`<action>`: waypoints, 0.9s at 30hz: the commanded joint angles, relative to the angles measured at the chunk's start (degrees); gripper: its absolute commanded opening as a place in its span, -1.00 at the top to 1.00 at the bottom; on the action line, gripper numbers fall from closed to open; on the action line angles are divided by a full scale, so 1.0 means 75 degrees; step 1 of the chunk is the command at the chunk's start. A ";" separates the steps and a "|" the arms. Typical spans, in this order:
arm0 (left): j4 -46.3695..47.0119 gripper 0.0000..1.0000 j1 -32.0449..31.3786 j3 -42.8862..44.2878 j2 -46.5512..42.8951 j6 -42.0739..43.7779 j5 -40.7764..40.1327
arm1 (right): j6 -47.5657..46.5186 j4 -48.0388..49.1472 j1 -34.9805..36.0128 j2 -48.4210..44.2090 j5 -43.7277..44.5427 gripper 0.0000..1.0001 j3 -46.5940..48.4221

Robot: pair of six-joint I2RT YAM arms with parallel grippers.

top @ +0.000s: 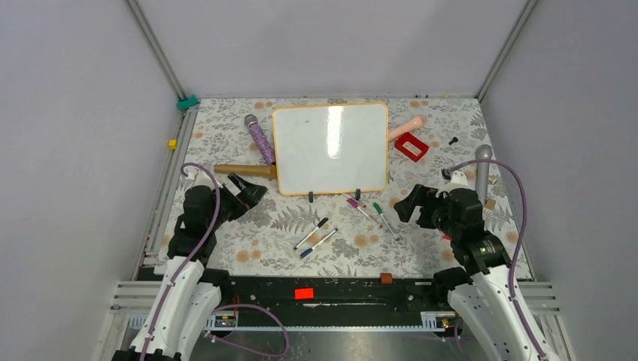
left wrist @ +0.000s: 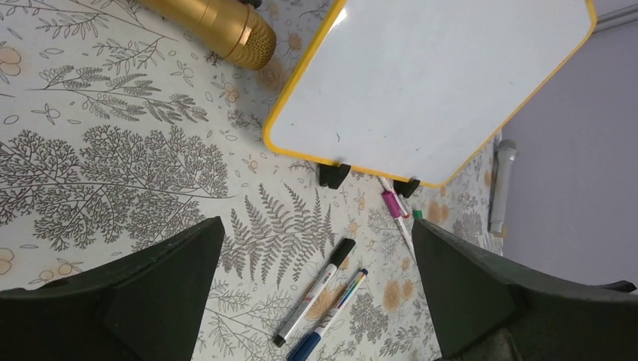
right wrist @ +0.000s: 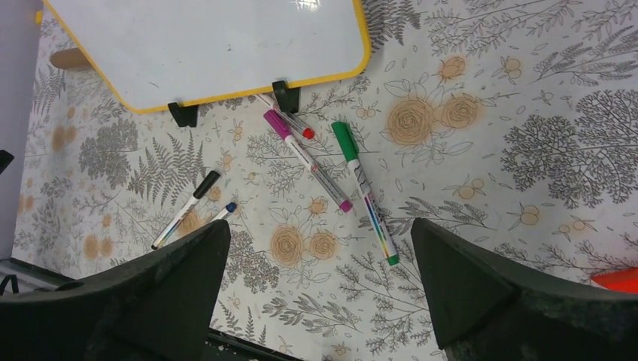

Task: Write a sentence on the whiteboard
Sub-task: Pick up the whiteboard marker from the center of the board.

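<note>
While both my pincers hang low over the desk (top: 256,252), each stands wide, with nothing between its fingers. My left pincer (left wrist: 316,226) faces the whiteboard (left wrist: 429,75), which lies flat ahead of it and a little to its right. The board is glossy white inside a thin orange frame, with two black clips (left wrist: 333,174) on the edge nearest me. My right pincer (right wrist: 320,226) sees the same board ahead and to its left. Between the pincers, short of the board, lie loose markers. A black-capped marker (left wrist: 312,293) and a blue-capped marker (left wrist: 338,301) lie side by side nearer my left pincer. A magenta marker (right wrist: 308,164), a green marker (right wrist: 366,199) and a red-tipped marker (right wrist: 297,126) lie just ahead of my right one. A gold cylinder (left wrist: 226,26) lies ahead of my left pincer, near the board's left corner.
</note>
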 commanded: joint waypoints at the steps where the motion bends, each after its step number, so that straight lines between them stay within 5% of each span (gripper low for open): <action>1: 0.0071 -0.98 0.0024 0.0472 0.0203 0.0412 0.0511 | -0.0154 0.0927 0.0042 0.0473 -0.0522 -0.97 -0.0092; 9: 0.2404 -0.97 0.0002 -0.0348 0.0817 -0.0220 0.2433 | -0.0658 0.1435 0.1208 0.2454 0.0549 -0.80 0.0379; 17: 0.3100 -0.97 -0.0502 -0.0692 0.1266 -0.0385 0.2476 | -0.1040 0.1958 0.2658 0.4547 0.1346 -0.57 0.0937; 27: 0.3346 -0.98 -0.0953 -0.0893 0.1079 -0.0235 0.2476 | -0.0809 0.2515 0.3237 0.6619 0.2081 -0.19 0.1681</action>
